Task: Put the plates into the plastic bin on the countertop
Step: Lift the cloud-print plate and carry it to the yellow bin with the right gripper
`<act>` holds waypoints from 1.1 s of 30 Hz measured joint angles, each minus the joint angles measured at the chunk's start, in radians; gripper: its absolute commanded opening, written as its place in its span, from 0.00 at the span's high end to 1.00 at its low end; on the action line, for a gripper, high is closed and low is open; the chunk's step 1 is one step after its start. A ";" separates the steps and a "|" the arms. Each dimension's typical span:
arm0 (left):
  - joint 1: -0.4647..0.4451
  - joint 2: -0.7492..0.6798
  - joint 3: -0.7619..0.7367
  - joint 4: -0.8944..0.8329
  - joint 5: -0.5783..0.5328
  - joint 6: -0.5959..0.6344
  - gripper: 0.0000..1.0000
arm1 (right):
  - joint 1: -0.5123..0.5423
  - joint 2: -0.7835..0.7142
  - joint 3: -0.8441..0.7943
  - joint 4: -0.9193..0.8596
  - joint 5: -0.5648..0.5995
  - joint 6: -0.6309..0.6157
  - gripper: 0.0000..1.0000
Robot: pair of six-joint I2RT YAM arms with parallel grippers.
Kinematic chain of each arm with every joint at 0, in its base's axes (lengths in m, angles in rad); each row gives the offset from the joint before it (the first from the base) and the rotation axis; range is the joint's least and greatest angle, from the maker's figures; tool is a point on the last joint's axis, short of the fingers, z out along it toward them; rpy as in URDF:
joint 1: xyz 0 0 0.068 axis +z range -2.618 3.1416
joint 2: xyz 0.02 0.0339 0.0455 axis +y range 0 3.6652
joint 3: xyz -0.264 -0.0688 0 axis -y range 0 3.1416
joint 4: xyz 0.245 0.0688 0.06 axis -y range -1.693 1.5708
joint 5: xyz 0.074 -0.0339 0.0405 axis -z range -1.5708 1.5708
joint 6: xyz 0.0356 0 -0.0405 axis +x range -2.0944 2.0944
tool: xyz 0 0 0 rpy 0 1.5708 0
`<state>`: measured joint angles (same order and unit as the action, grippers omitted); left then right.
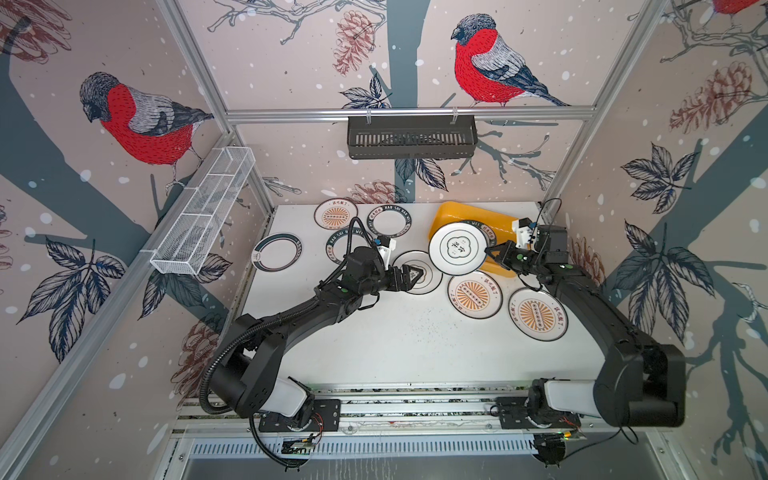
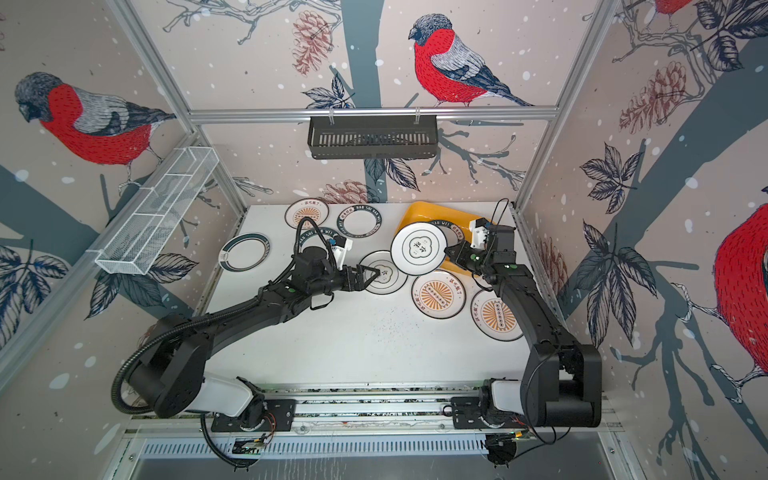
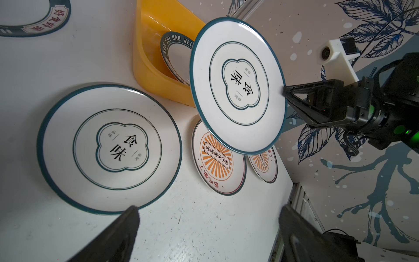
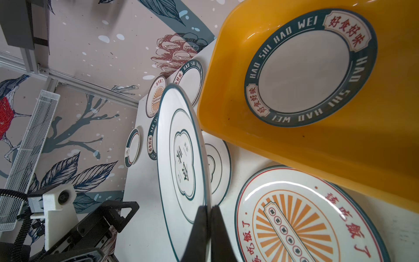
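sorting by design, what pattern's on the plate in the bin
Plate: dark teal lettered rim, plain white centre; clearest in right wrist view.

Both top views look steeply down from high over the front edge, taking in the whole desk point(image 1: 395, 345). The left wrist view sits low and close above the desk, facing the right tool point(image 3: 286, 90). The right wrist view looks along its own tool, very near the plate point(image 4: 181, 158) it grips. Both wrist views share that plate and the bin point(image 4: 294, 158).
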<state>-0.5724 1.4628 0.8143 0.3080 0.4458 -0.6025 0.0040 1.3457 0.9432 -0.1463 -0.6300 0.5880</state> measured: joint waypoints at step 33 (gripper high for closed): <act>0.001 0.043 0.007 0.080 -0.005 -0.055 0.04 | -0.093 0.357 0.203 0.182 -0.028 0.093 0.99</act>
<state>-0.5716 1.5059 0.8215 0.3885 0.4412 -0.6571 -0.0891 1.7023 1.1461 0.0360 -0.6582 0.6807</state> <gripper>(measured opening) 0.963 0.063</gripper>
